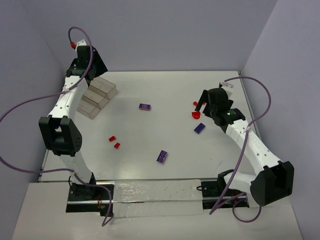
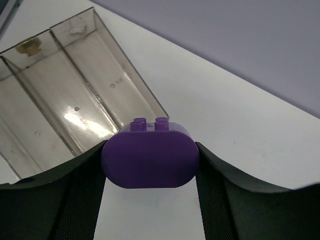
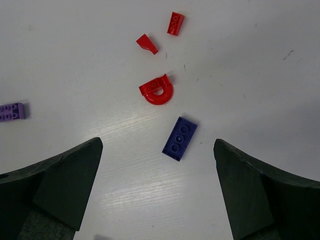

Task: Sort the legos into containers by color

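Step in hand, as judged: a purple piece is being dropped into the tray. A purple brick (image 2: 147, 157), rounded at both ends with studs on top, is being gripped by the left pincer (image 2: 150, 170), one finger on each rounded end. In the left wrist view the brick is being held above the counter (image 2: 240, 125), right at the corner of the tray (image 2: 132, 82) and overlapping its wall, not squarely over a compartment.

To do it well, the brick should be carried further in over one compartment before the fingers are parted. It should also be lowered close to the floor so it is not bounced out. That compartment should then be used for every purple piece, with a different one for red. The thin divider walls should not be knocked.

The left arm (image 1: 67, 102) is being stretched to the far-left corner, with the wrist tipped down over the tray.

The right arm (image 1: 247, 140) is being bent at the elbow. The right pincer (image 3: 157, 150) is being held wide apart with nothing in it, pointing down at a slant, well above a dark blue plate (image 3: 179, 139) and a red arch piece (image 3: 157, 91). Two small red pieces (image 3: 175, 23) are lying beyond those.

Other legos are being left loose mid-counter: two purple bricks (image 1: 145, 106) and two red bits (image 1: 114, 142).
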You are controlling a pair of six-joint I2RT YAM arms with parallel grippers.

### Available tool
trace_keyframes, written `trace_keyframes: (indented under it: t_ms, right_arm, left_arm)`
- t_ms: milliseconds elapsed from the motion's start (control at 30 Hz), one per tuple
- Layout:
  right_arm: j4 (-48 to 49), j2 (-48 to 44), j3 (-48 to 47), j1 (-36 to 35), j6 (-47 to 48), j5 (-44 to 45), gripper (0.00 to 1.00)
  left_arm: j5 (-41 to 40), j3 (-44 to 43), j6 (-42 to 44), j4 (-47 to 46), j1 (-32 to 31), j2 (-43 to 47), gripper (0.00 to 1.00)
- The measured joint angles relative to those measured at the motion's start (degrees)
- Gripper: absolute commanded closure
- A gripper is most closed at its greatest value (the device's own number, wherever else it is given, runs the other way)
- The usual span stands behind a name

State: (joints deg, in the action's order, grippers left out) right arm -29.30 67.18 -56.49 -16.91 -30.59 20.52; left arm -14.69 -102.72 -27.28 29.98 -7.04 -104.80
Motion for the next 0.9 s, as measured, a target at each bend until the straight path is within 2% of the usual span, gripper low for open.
trace_keyframes:
  t_ms: [167, 467, 667, 800, 833, 900]
  right_arm:
    - [0.05, -0.67, 0.17, 0.0, 0.2, 0.12, 0.0]
    - [0.09, -2.64, 1.01, 0.0, 0.39, 0.3, 0.0]
    - [0.11, -2.84, 1.67, 0.0, 0.37, 0.28, 0.0]
    - [0.07, -2.86, 1.73, 0.0, 0.37, 0.33, 0.0]
    - [0.07, -2.86, 1.73, 0.0, 0.37, 0.34, 0.0]
    - [0.07, -2.86, 1.73, 0.0, 0.37, 0.34, 0.0]
  left_arm:
    - [-0.26, -0.49, -1.28, 3.86, 2.86, -1.05, 0.77]
    - [-2.88, -4.47, -4.45, 7.63, 6.67, -9.49, 0.76]
    - [-3.31, -3.71, -5.32, 7.33, 8.67, -12.2, 0.64]
    - [-3.09, -3.0, -5.37, 6.21, 10.21, -13.62, 0.44]
    - [-2.93, -2.95, -5.41, 5.98, 10.49, -14.15, 0.36]
    - [-2.79, -2.81, -5.51, 5.78, 10.77, -15.21, 0.08]
